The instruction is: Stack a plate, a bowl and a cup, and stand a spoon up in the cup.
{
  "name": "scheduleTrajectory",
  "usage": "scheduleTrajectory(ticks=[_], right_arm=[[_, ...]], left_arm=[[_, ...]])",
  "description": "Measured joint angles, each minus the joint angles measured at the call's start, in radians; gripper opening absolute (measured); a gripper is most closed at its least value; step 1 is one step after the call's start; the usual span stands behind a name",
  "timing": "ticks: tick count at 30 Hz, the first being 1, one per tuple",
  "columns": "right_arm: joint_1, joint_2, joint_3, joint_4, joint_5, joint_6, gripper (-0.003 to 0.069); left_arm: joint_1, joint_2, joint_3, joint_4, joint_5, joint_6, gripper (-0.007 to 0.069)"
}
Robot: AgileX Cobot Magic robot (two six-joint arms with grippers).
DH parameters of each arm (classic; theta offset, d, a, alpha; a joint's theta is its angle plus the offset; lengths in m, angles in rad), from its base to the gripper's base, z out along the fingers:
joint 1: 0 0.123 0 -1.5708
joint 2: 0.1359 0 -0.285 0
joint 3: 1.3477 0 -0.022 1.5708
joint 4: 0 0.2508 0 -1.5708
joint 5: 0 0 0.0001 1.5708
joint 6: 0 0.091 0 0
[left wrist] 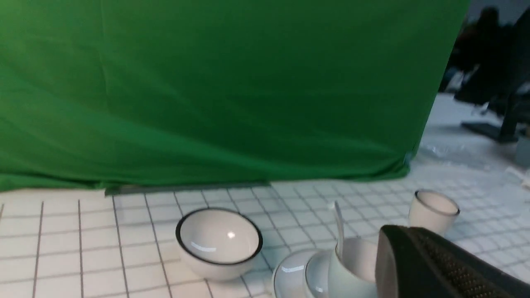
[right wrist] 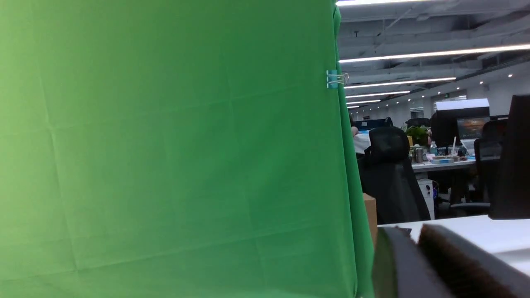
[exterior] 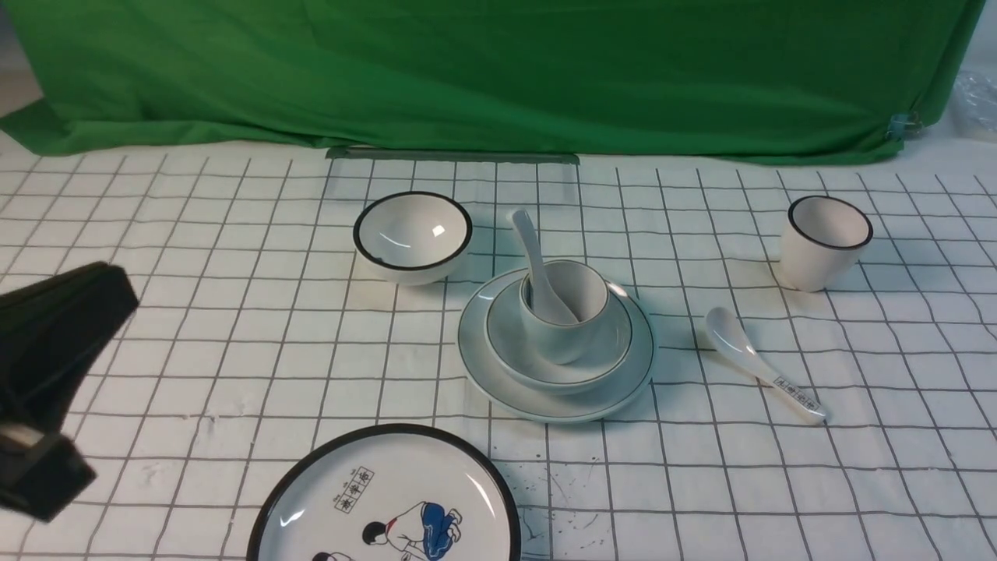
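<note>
White grid-lined cloth (exterior: 195, 351) before green backdrop (exterior: 498, 70), from the front. At centre, plate (exterior: 557, 405) bearing bowl (exterior: 514, 343), bearing cup (exterior: 557, 339), spoon (exterior: 533, 249) standing tilted inside. Apart from stack: black-rimmed bowl (exterior: 413, 234), black-rimmed cup (exterior: 826, 241), printed spoon (exterior: 759, 362), cartoon plate (exterior: 389, 499). Left gripper (exterior: 86, 312) raised at left edge, jaws together, holding nothing.

From left wrist: same stack partly behind dark fingers (left wrist: 434, 265).

From right wrist: backdrop, office beyond. Right gripper (right wrist: 408, 242) low in corner; jaw gap impossible to judge.
</note>
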Motion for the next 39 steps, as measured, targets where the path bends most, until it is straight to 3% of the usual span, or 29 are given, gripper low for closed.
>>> scheduleTrajectory(ticks=[4,17,20,30,32,36,39], right_arm=[[0.0,0.0,0.0,0.0,-0.002,0.0,0.0126],[0.0,0.0,0.0,0.0,-0.003,0.0,0.0149],[0.0,0.0,0.0,0.0,-0.003,0.0,0.0164],[0.0,0.0,0.0,0.0,-0.003,0.001,0.0189],[0.0,0.0,0.0,0.0,-0.003,0.001,0.0191],[0.0,0.0,0.0,0.0,-0.003,0.001,0.0199],[0.0,0.0,0.0,0.0,-0.003,0.001,0.0204]], left_arm=[[0.0,-0.102,0.097,0.0,-0.086,-0.002,0.0001],[0.0,-0.12,0.236,0.028,-0.09,-0.002,0.0001],[0.009,-0.13,0.25,0.029,-0.095,0.056,0.0001],[0.285,-0.313,0.377,-0.042,-0.073,0.193,0.0001],[0.303,-0.329,0.377,-0.044,-0.043,0.212,0.0001],[0.349,-0.353,0.38,-0.053,0.159,0.293,0.0001],[0.349,-0.353,0.38,-0.053,0.183,0.308,0.0001]])
